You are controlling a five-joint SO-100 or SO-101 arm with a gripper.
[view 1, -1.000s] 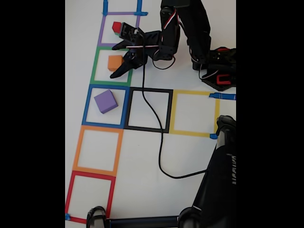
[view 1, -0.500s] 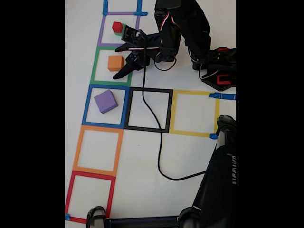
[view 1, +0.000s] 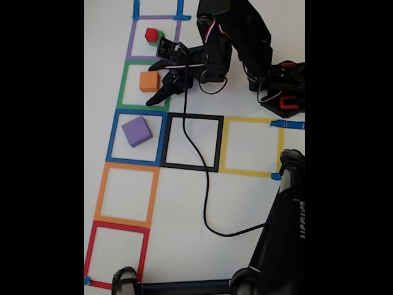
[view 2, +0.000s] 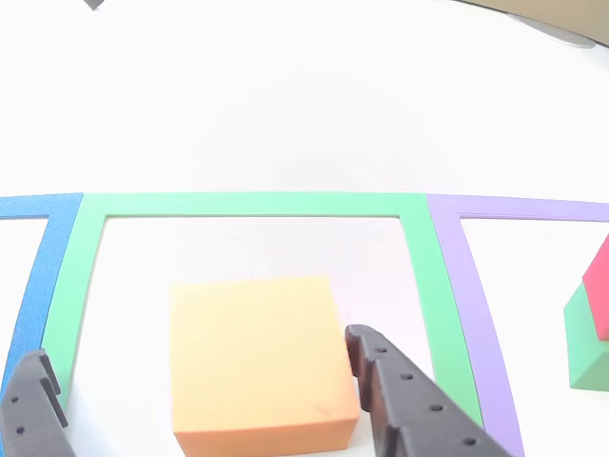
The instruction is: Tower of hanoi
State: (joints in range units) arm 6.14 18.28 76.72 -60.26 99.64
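The orange cube (view 1: 149,81) sits inside the green tape square in the fixed view. My black gripper (view 1: 150,83) is open and straddles it, one finger on each side. In the other view the orange cube (view 2: 257,362) lies between the two ridged fingers (view 2: 409,400), with a gap on the left but none visible on the right. The small red cube (view 1: 151,35) rests on the green cube (view 1: 159,39) in the purple tape square; both show at the right edge of the other view, red cube (view 2: 598,281) over green cube (view 2: 588,347). The purple cube (view 1: 136,131) stands alone in the blue tape square.
Vacant tape squares lie nearby: black (view 1: 192,117), yellow (view 1: 252,120), orange (view 1: 100,193) and red (view 1: 116,226). A black cable (view 1: 204,196) runs from the gripper across the black square. The arm's base (view 1: 282,92) is at the right, and a black stand (view 1: 282,233) fills the lower right.
The gripper has shifted slightly, uncovering the green cube under the red one. Its jaws stay open around the orange cube. No cube has moved.
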